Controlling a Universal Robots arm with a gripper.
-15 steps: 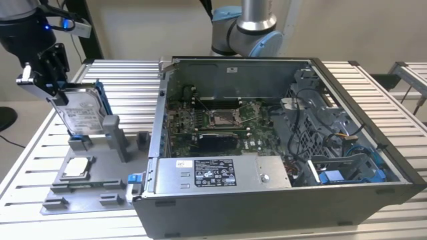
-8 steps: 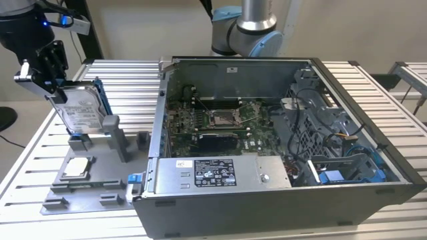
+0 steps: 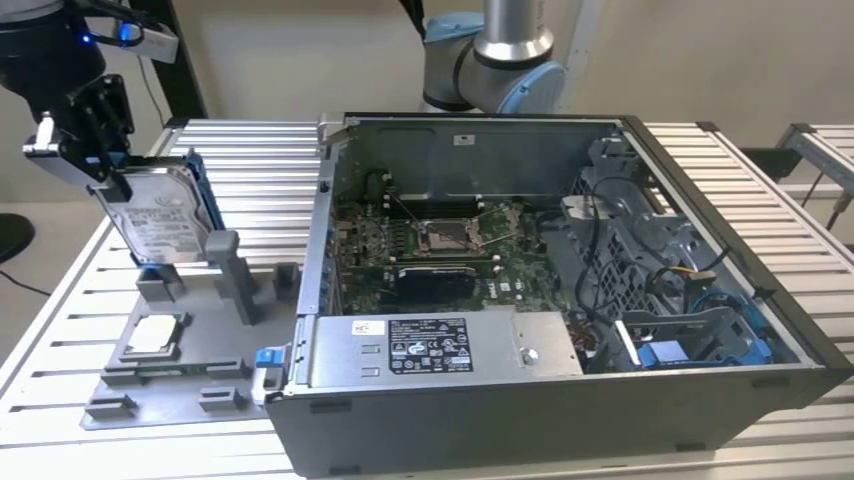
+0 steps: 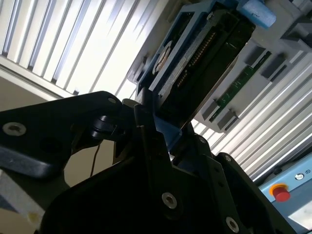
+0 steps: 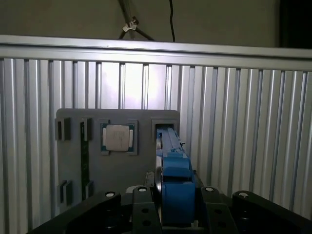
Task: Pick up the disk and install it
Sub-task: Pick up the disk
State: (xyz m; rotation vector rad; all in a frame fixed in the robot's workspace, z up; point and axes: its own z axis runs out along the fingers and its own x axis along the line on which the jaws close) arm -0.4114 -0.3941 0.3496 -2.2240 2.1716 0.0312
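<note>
While the gripper (image 3: 110,172) is clamped on the upper edge of the disk (image 3: 163,220), the disk stands on edge directly beneath it, its lower end at the slot of the grey holder (image 3: 174,375); whether it is clear of the slot cannot be told. In both wrist views the disk is gripped from both sides. Judged step: pick-up, installation not yet done. Well apart from the gripper, toward the exterior view's right, stands the open computer case (image 3: 534,430) with its blue drive bay (image 3: 674,350). The next move likely calls for a straight lift clear of the holder posts
</note>
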